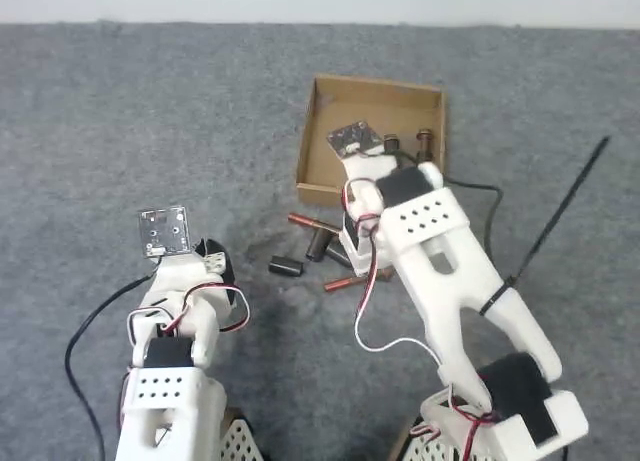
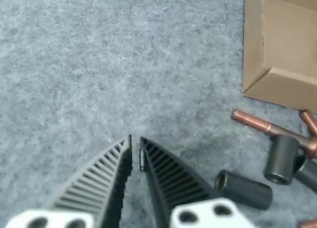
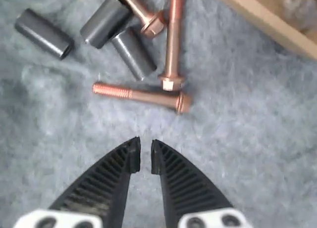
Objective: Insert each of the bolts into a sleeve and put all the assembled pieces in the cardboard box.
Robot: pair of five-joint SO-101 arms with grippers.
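Where the arms stand side by side, the left gripper point(image 2: 134, 139) hangs over bare grey carpet point(image 2: 74, 65), fingers drawn nearly together and holding nothing. The right gripper point(image 3: 145, 141) is likewise all but closed and empty, just short of a copper bolt point(image 3: 141, 95) lying flat. Beyond lie a second bolt point(image 3: 172, 40), a third bolt point(image 3: 138, 8) and three dark sleeves point(image 3: 42, 32), loosely clustered, some touching. Farthest off, the cardboard box point(image 1: 375, 84) holds two small pieces point(image 1: 425, 138) near its right wall.
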